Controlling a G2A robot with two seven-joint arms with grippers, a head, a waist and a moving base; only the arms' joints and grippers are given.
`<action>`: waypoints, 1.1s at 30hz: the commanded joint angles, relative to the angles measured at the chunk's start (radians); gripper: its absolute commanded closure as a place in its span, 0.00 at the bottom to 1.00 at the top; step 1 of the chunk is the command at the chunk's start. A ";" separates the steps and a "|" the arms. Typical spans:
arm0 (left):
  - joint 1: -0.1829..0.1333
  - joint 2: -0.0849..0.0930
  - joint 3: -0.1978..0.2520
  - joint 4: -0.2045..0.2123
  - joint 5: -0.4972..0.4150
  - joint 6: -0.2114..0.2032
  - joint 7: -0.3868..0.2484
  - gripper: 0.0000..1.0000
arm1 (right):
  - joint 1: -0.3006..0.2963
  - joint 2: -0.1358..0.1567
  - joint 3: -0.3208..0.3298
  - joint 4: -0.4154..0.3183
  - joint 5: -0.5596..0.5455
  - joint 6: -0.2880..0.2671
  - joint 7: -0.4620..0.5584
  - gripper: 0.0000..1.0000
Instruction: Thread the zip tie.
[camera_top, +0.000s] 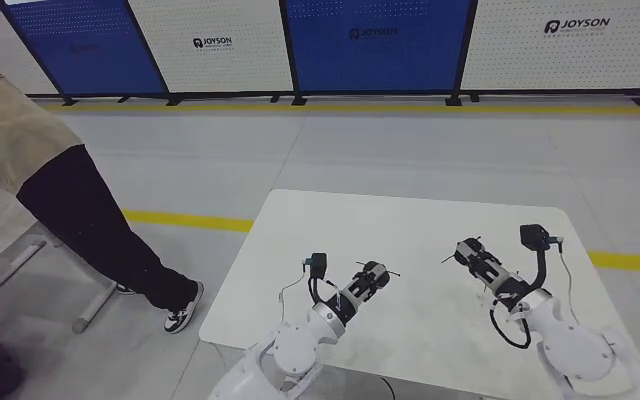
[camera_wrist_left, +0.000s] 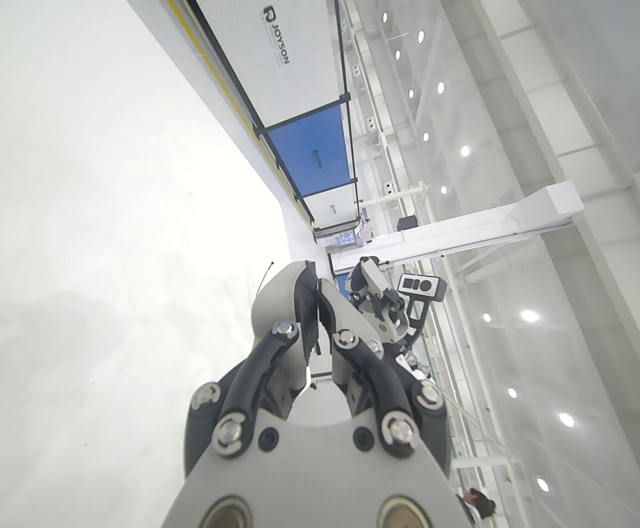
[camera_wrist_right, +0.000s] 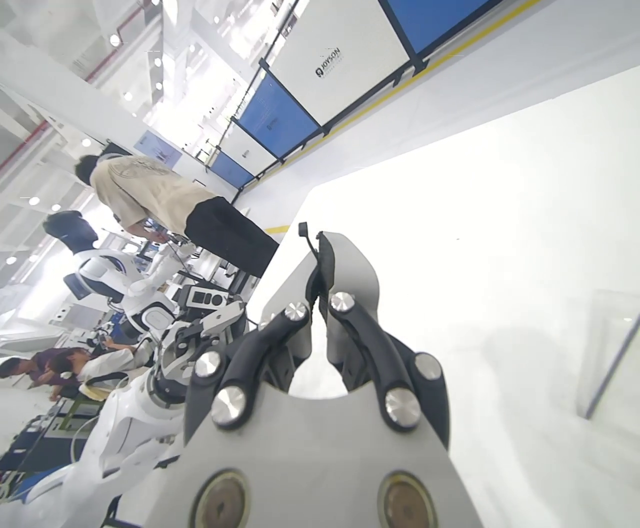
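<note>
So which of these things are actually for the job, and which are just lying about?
For the job: left pincer, shut on a thin black tie; right pincer, shut on a zip tie.
Just about: table, wall panels, yellow floor line.

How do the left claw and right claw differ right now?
The left claw pinches a thin black plastic strip ending in a fine tip; the right claw pinches a black zip tie end with a square head. The left claw is over the middle of the white table, the right claw nearer its right edge. Both are shut.
</note>
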 joint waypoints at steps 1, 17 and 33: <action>-0.013 -0.006 0.022 0.027 -0.005 -0.002 0.014 1.00 | -0.006 -0.004 -0.019 -0.001 0.003 0.002 -0.015 1.00; -0.028 -0.013 0.036 0.036 0.024 -0.003 0.050 1.00 | -0.024 -0.021 -0.073 0.001 -0.027 -0.018 -0.104 1.00; -0.040 -0.018 0.049 0.043 0.054 -0.004 0.080 1.00 | -0.032 -0.037 -0.128 0.004 -0.086 -0.034 -0.199 1.00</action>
